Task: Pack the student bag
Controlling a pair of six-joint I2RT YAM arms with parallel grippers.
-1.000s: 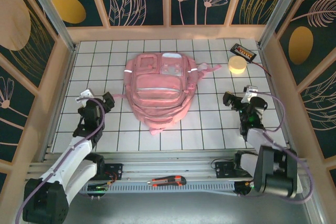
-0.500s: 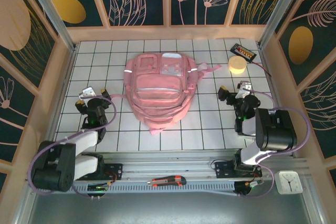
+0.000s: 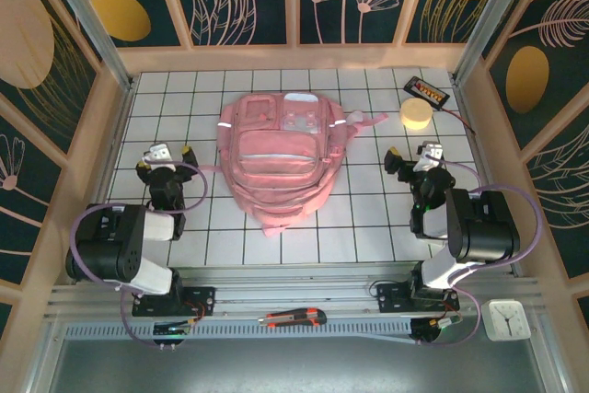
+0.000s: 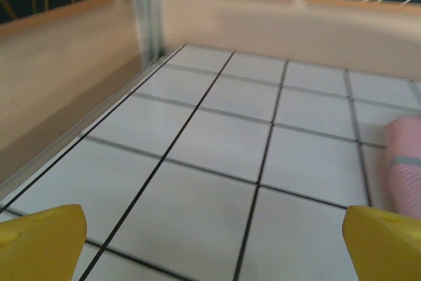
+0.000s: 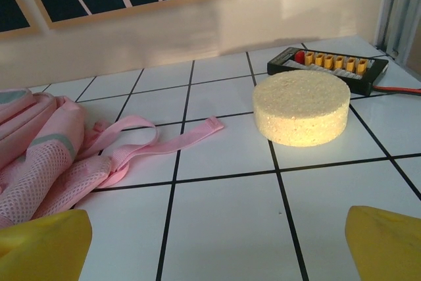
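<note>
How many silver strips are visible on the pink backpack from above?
2. On the backpack, the left strip lies at its left edge and the right strip at its right edge, both near the far end. Others may be hidden underneath.

Over on the left arm [image 3: 118, 250]: chunky black joint housings, white link shells between them, a lilac left cable [image 3: 81, 227] looping out at the side. Same build on the right arm [image 3: 479, 227]: black drums, white shell, a lilac right cable [image 3: 517, 195] arcing over the top. Small white and silver fittings up at each wrist. Up close from the wrist cameras, blunt bright-yellow pads [image 4: 39, 241] on the jaws, matte, corners slightly rounded. Black base brackets down on the silver rail [image 3: 294, 299].
</note>
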